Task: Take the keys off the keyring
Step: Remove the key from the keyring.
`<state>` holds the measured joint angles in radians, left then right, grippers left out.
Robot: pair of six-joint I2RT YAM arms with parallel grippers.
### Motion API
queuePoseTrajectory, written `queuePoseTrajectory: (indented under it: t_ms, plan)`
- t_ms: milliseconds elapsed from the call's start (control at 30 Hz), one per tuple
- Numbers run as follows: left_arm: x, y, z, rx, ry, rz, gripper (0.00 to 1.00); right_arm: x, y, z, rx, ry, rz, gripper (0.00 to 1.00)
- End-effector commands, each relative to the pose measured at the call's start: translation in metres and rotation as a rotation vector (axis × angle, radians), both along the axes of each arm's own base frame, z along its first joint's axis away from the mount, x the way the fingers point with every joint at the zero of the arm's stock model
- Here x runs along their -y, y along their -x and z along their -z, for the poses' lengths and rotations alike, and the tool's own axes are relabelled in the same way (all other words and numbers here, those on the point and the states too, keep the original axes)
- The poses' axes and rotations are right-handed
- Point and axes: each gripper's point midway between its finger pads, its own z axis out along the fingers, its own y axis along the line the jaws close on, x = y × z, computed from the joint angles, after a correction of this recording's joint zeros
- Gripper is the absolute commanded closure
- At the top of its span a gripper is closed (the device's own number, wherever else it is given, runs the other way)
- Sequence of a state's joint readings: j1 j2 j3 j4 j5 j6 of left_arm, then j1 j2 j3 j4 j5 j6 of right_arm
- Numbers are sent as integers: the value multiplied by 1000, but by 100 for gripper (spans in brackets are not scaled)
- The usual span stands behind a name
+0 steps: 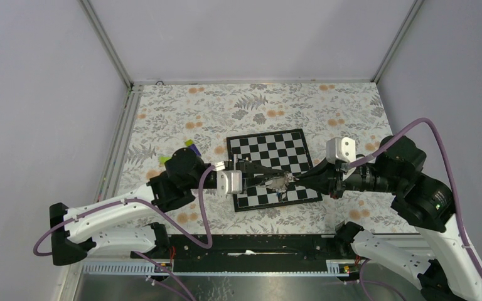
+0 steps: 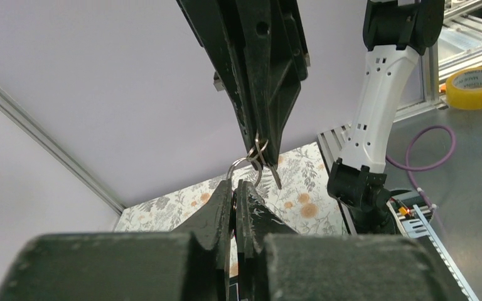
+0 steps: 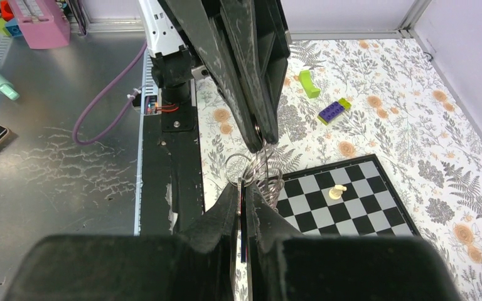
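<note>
Pale walls close in a table covered with a floral cloth. An aluminium rail runs along its left edge and another along the back. A chessboard lies near the middle, and the cloth from its far edge to the back wall is open. On the left there is less room, with a lime-green piece and a purple-and-yellow brick between the board and the rail.

Both arms reach in high from the sides and meet tip to tip over the board. The keyring hangs in the air between them, above the squares. The left gripper has its fingers pressed together on the metal ring. The right gripper is nearly closed, pinching the same cluster of rings from the opposite side. One of the keys dangles just beside its tips. A pale pawn stands on the board, apart from the grippers.
</note>
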<state>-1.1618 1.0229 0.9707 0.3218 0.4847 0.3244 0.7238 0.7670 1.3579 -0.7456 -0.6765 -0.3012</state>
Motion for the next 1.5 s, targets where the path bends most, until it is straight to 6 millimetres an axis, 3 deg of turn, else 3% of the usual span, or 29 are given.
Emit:
queuePoseTrajectory:
  t_ms: [0,767,867,1167,1467]
  plan:
    - [-2,3,-19,83,29,12,100,-4,6,-19,22,-69,-37,100]
    - [-5,0,-16,37,38,-8,99,-4,4,-29,47,-92,-24,100]
    - [-6,-1,-16,29,40,-15,96,-4,5,-31,50,-97,-28,100]
    - [-13,-2,-21,7,76,-35,72,-5,4,-34,57,-108,-30,100]
    - [-15,-4,-23,-11,99,-47,64,-4,7,-33,51,-108,-34,100]
